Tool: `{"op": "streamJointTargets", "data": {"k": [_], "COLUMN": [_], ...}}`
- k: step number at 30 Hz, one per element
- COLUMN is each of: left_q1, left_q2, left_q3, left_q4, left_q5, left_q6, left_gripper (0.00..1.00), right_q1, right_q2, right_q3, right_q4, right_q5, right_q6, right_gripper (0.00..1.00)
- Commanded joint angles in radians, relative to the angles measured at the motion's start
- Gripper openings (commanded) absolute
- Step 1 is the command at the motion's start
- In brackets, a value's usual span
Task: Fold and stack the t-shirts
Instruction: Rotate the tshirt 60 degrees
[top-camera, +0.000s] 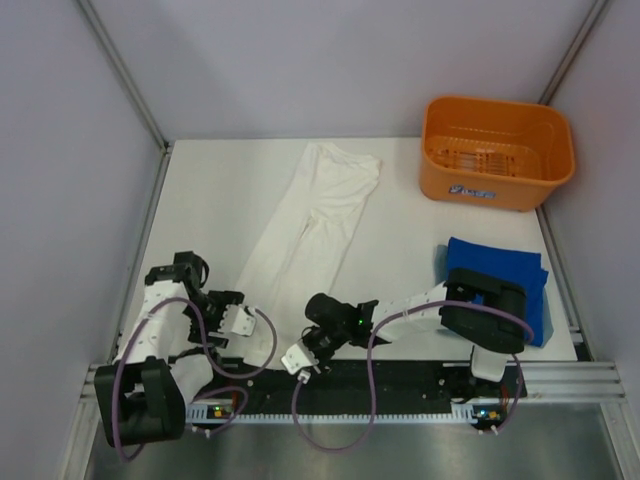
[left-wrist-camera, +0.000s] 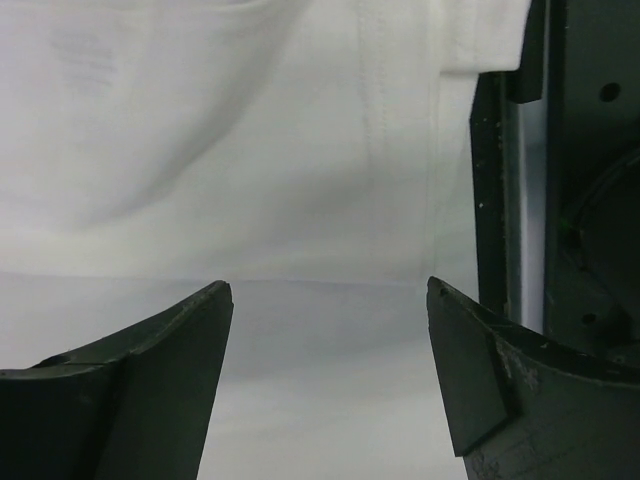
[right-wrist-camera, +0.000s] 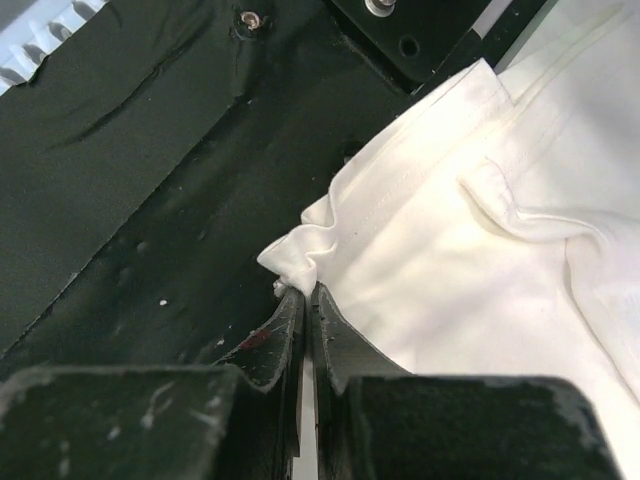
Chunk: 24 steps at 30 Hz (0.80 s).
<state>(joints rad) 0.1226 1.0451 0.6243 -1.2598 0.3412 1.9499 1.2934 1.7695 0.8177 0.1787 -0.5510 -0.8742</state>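
Note:
A white t-shirt (top-camera: 310, 225) lies as a long narrow strip running from the table's middle back down to the near edge. No print shows on it. A royal blue t-shirt (top-camera: 492, 257) lies folded at the right, partly under my right arm. My right gripper (top-camera: 300, 362) sits at the near end of the white strip. In the right wrist view this gripper (right-wrist-camera: 305, 292) is shut on a bunched hem corner of the white t-shirt (right-wrist-camera: 470, 260). My left gripper (left-wrist-camera: 330, 290) stands open just off the white t-shirt's (left-wrist-camera: 250, 150) edge, with only bare table between its fingers.
An orange plastic basket (top-camera: 480, 185) stands at the back right. The black base plate (right-wrist-camera: 150, 200) and the toothed rail (top-camera: 400, 408) run along the near edge, right beside the pinched corner. Grey walls close in the table on three sides.

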Motion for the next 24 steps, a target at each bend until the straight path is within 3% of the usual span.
{"op": "streamJointTargets", "data": {"k": [1,5,11,13,16,20,24], "left_q1": [-0.012,-0.011,-0.02,-0.027,-0.049,-0.049,-0.049], "left_q2": [-0.036,-0.037,-0.002,0.001,-0.017,-0.019,-0.013], "left_q3": [-0.113,-0.164,-0.074,-0.083,-0.167,-0.176,-0.176], "left_q4": [-0.063,-0.006,0.007,-0.045,-0.001,0.031,0.054], "left_q5": [-0.131,-0.148,0.019,0.001,-0.066,-0.06,-0.114], "left_q6": [0.323,0.352,0.331,0.374,0.377,0.342,0.293], "left_gripper": [0.83,0.79,0.75,0.75,0.73,0.58,0.37], "right_q1": [-0.009,-0.011,-0.06,-0.062,-0.066,-0.069,-0.074], "right_q2": [-0.016,-0.012,0.007,0.01,0.021,0.019,-0.004], "right_q3": [0.038,0.038,0.09,0.09,0.089,0.086,0.083], "right_q4": [-0.013,0.028,0.143,0.142,0.14,0.151,0.116], "right_q5": [-0.033,-0.023,-0.079,-0.067,-0.069,-0.09,-0.083], "right_q6": [0.018,0.053,0.225,0.199,0.202,0.221,0.215], "right_gripper": [0.0,0.0,0.0,0.0,0.0,0.0,0.0]}}
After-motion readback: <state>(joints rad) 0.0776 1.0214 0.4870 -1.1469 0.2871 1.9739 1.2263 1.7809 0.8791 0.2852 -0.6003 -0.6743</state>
